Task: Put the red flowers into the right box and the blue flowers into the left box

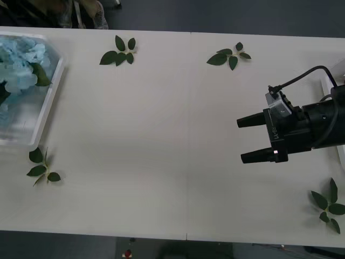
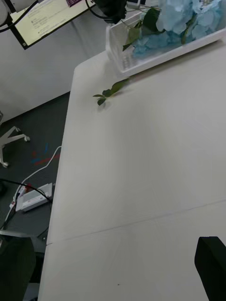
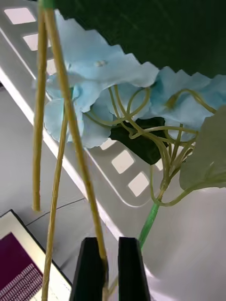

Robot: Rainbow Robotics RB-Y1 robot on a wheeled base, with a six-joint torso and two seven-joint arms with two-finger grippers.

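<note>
The blue flowers (image 1: pixel 19 67) lie heaped in the left box (image 1: pixel 51 91) at the table's far left corner. In the left wrist view my left gripper (image 3: pixel 110 270) is shut on a thin yellow-green stem of the blue flowers (image 3: pixel 117 70), just above the slotted floor of the left box (image 3: pixel 122 162). My right gripper (image 1: pixel 241 140) hovers open over the right side of the table, black fingers pointing left, nothing between them. Behind it shows the rim of the right box (image 1: pixel 340 155). From the right wrist, the open right gripper (image 2: pixel 113 277) faces the distant left box (image 2: pixel 117 51) and blue flowers (image 2: pixel 183 23). The red flowers are out of view.
Loose green leaf sprigs lie on the table: far left (image 1: pixel 119 52), far right (image 1: pixel 229 55), near right (image 1: pixel 329 205), and one beside the left box (image 2: pixel 110 90). A monitor (image 2: pixel 47 19) stands beyond the table's left end.
</note>
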